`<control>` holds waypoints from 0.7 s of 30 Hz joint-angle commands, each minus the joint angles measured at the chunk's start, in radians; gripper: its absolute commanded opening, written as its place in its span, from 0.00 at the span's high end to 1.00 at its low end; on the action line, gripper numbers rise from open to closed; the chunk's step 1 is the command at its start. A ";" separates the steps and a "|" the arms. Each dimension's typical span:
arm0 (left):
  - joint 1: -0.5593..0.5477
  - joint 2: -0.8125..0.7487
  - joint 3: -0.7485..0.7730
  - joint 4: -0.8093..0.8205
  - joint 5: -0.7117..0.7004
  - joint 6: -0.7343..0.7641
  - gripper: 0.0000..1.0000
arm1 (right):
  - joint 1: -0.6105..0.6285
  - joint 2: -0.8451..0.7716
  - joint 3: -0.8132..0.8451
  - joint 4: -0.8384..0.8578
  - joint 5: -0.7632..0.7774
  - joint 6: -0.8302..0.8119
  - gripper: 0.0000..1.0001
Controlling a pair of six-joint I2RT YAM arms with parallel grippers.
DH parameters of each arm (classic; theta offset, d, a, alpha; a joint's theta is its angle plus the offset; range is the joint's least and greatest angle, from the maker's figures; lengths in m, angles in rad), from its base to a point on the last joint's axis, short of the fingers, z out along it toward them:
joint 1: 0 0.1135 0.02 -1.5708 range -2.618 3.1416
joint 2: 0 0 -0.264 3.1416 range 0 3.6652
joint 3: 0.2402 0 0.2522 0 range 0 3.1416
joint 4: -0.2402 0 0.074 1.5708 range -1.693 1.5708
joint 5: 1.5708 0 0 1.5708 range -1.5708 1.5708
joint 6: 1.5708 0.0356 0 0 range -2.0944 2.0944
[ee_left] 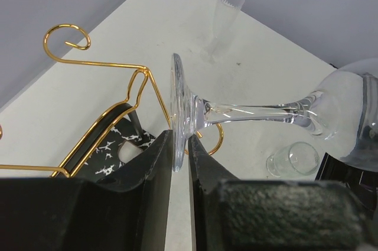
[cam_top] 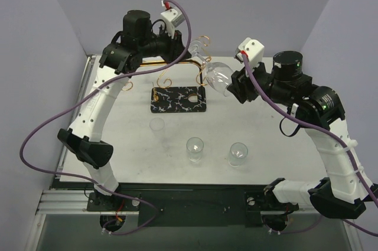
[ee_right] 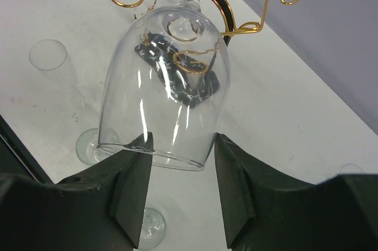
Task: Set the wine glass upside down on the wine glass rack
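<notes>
Wine glass (cam_top: 217, 77) is in the air just R of the rack (cam_top: 177, 98) top, lying sideways. Its foot is twd the gold wire and its bowl points away from the rack, not yet hung. The bowl is see-through w/ rack curls showing thru it.

L end effector (ee_left: 179, 139) is clamped on the foot disc, fingers tight on both faces. R end effector (ee_right: 184, 137) has its fingers apart at the bowl rim, which is wider than the gap. Can't tell if they touch it.

On the surface (cam_top: 266, 127), near side of the rack:
- a tall narrow glass (cam_top: 157, 124), upright, closest to the rack base
- two short glasses (cam_top: 195, 147), upright, further out
</notes>
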 commanded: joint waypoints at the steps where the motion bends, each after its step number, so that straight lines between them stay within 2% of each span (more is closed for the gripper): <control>1: 0.029 -0.083 0.006 0.053 0.051 0.021 1.00 | -0.010 -0.008 -0.004 -0.006 -0.006 0.004 0.58; 14: 0.054 -0.094 -0.004 0.030 0.051 0.063 1.00 | -0.019 0.009 0.017 -0.009 -0.011 0.009 0.57; 21: 0.064 -0.120 0.017 -0.007 -0.103 0.132 1.00 | -0.021 -0.011 0.024 -0.025 0.033 0.003 0.57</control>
